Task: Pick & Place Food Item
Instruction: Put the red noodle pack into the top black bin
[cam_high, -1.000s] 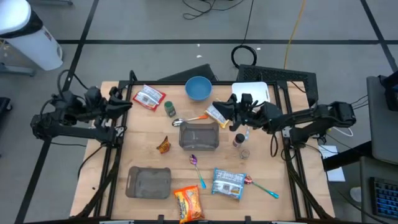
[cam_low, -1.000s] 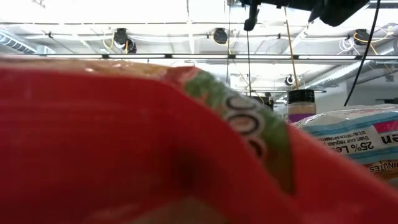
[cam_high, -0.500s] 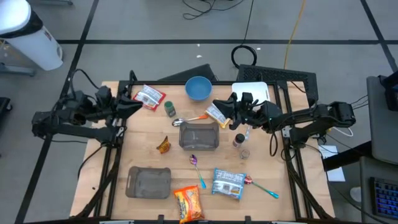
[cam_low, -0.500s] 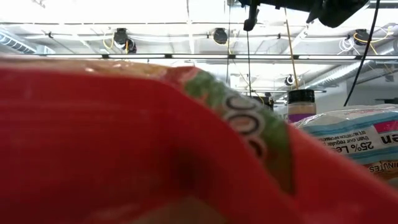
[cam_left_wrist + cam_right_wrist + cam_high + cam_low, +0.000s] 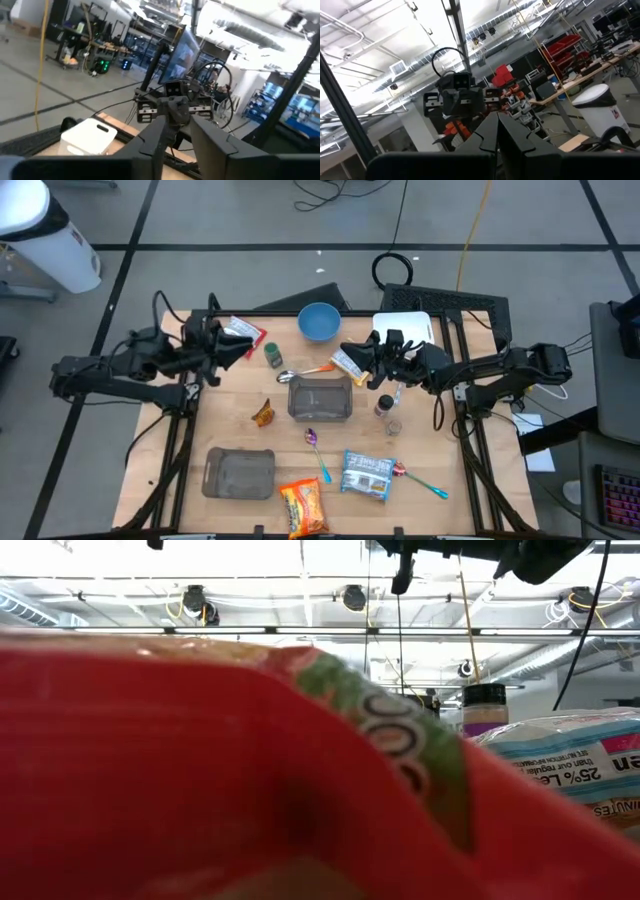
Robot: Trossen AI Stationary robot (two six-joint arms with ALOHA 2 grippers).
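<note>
Nearest me, an orange snack bag lies at the table's front edge, filling the low view, a blue packet beside it. Mid-table sits a clear container. Farther back, my left gripper hovers over a red-and-white packet, fingers apart; my right gripper, fingers together, hangs above a yellow packet

Robotics lab or workshop: grey taped floor, loose cables, exposed ceiling ducts, monitors, red storage bins, workbenches.
</note>
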